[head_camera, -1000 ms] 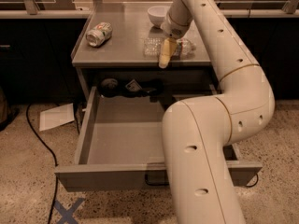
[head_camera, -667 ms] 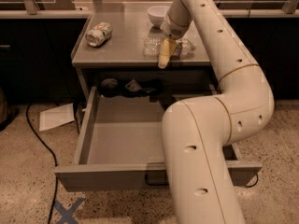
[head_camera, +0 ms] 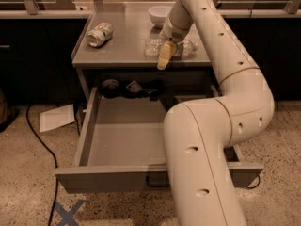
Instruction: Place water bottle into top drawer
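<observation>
The water bottle lies on its side on the grey counter top, clear and crinkly, its far end showing to the right of the arm. My gripper hangs over the middle of the bottle, at counter height and right against it. The arm hides the bottle's middle. The top drawer stands pulled wide open below the counter, its front panel nearest the camera. My arm's big lower link covers the drawer's right part.
A dented green-and-white can lies at the counter's left. A white bowl stands behind the gripper. Dark objects sit at the drawer's back. On the floor lie a paper sheet, a black cable and a blue tape cross.
</observation>
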Available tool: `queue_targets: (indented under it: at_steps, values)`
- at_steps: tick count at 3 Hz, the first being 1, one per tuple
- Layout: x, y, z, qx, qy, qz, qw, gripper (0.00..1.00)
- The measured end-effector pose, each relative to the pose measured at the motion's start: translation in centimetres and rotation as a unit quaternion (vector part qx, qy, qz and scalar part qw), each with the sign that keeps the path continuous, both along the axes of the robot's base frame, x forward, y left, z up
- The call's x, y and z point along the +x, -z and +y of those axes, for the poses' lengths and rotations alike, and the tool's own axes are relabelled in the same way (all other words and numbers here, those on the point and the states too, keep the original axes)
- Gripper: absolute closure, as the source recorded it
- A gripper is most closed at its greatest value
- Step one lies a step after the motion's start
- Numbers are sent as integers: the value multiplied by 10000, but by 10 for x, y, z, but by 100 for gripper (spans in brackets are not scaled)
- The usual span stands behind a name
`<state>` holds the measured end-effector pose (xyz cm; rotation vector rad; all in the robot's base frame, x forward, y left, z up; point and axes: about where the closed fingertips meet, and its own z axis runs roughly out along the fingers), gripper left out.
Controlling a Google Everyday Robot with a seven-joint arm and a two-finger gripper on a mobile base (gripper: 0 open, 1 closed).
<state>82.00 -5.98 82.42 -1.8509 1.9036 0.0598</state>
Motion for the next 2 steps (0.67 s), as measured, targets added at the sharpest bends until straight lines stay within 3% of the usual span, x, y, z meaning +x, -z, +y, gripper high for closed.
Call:
queue_targets:
  at_steps: [2]
  values:
    - [0,0,0,2,-1,-1,10000,65]
